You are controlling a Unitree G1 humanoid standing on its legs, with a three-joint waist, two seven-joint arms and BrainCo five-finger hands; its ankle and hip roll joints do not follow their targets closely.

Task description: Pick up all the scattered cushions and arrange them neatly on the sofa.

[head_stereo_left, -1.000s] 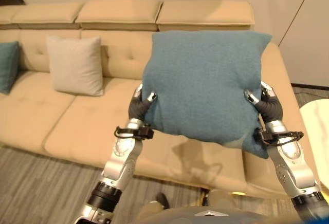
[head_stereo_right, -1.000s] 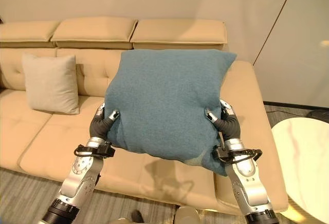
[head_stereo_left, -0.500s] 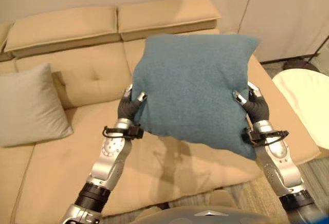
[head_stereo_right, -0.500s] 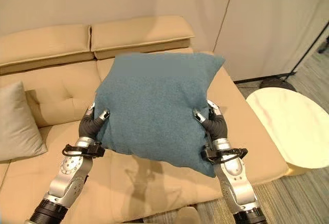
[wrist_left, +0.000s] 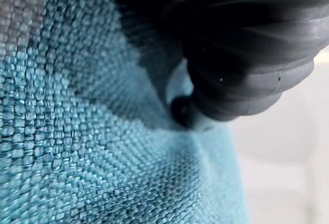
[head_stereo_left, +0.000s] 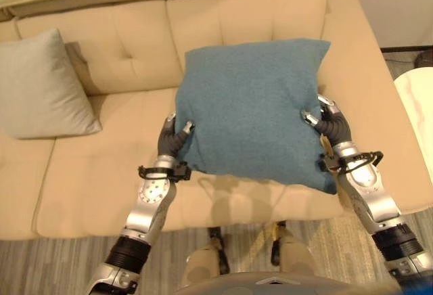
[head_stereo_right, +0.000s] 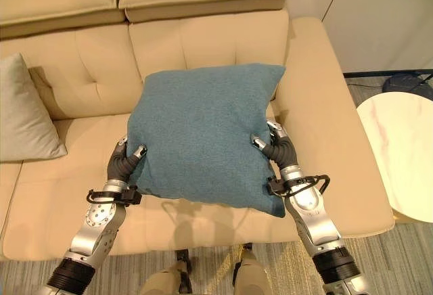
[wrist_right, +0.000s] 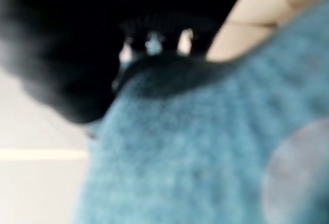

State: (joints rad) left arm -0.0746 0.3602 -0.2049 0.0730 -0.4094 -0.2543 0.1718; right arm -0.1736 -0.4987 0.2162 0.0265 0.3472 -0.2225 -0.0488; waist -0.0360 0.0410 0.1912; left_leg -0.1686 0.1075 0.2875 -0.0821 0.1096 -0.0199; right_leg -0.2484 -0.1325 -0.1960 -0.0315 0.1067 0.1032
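A large teal cushion [head_stereo_left: 254,109] hangs upright between my two hands over the seat of the beige sofa [head_stereo_left: 101,166]. My left hand [head_stereo_left: 172,143] pinches its lower left edge, thumb on the front face. On the right edge my right hand [head_stereo_left: 329,126] grips the same way. Close up, the teal weave [wrist_left: 77,147] lies against my left hand's dark cover [wrist_left: 247,54], and the cushion's cloth [wrist_right: 205,152] presses against the right hand. A light grey cushion [head_stereo_left: 42,86] leans against the sofa's backrest at the left.
A round pale marble side table [head_stereo_right: 399,153] stands off the sofa's right end. The sofa's right armrest [head_stereo_left: 365,58] runs beside my right hand. Striped grey carpet [head_stereo_left: 61,261] lies in front of the sofa.
The camera has tilted down and shifted, so the sofa seat fills more of the view. The teal cushion, still held by both hands, sits lower over the seat.
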